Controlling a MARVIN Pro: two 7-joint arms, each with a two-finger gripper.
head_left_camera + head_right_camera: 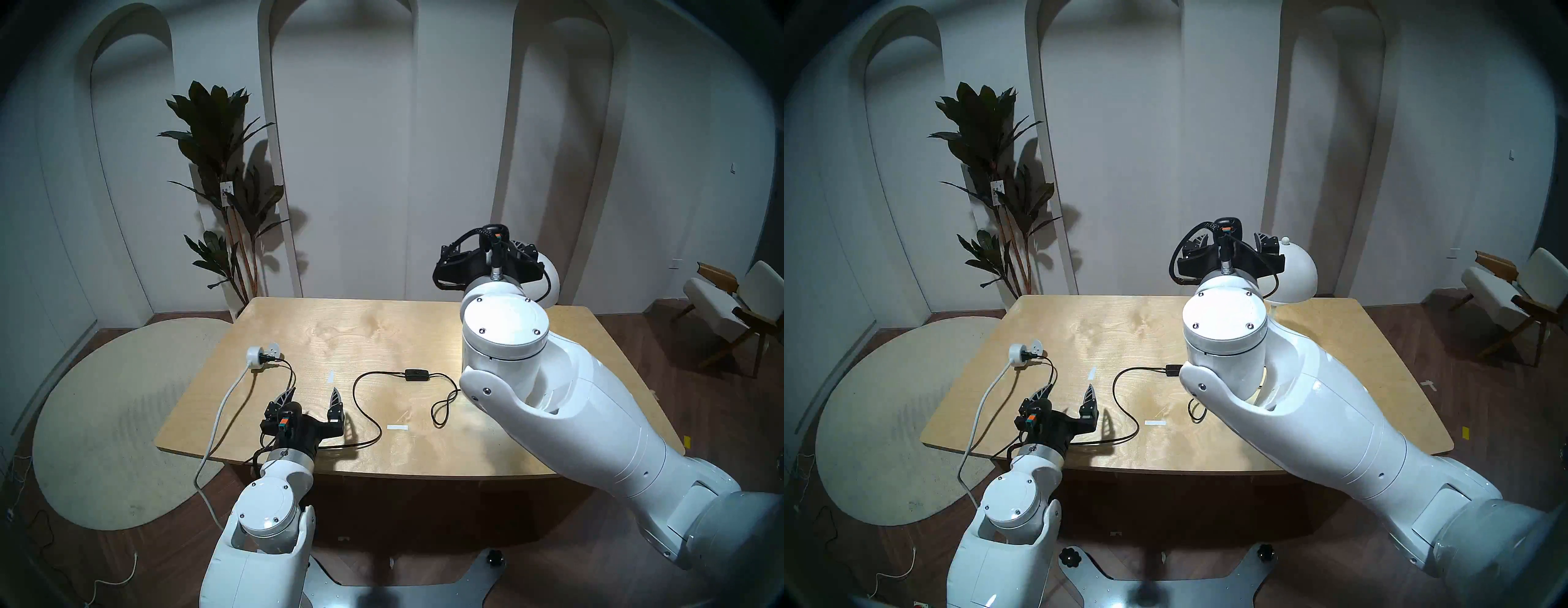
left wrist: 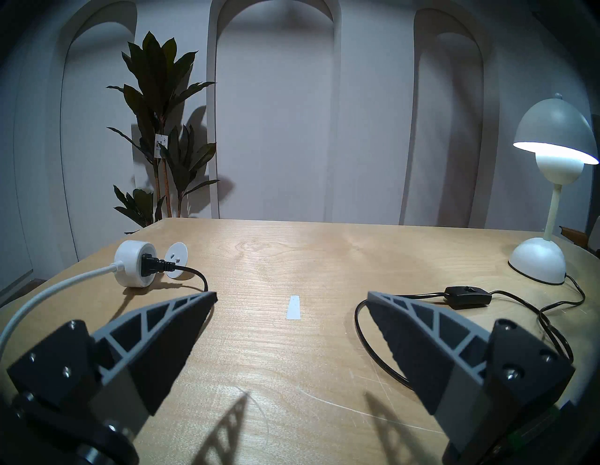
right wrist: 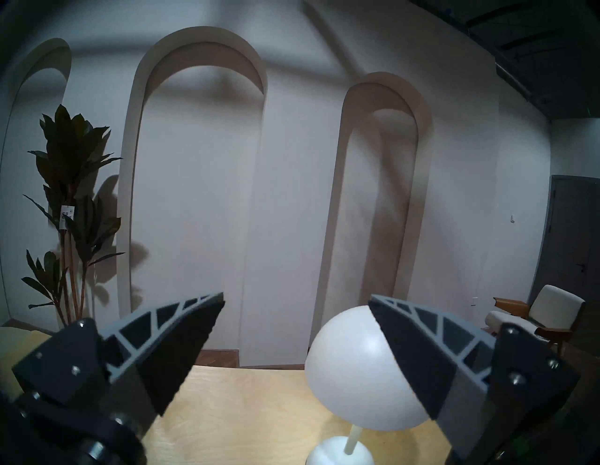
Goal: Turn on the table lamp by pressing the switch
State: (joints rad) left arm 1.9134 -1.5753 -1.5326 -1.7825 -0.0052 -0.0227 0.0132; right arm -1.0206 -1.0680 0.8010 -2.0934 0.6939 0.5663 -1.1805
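- The table carries everything.
- The table lamp, far right in the left wrist view, glows: task apparently done.
- The right tool hangs wide, empty, raised.
- The left tool rests wide, empty.
- The switch lies frame-centre, untouched.

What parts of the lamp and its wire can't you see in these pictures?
- Table lamp: in both head views the right arm covers its stem and base.
- Switch: in the right head view the right arm hides part of it; its button is too small to read anywhere.
- Right gripper: the head views show it only from behind.
- Black cord: the left wrist view loses part of it behind a finger.
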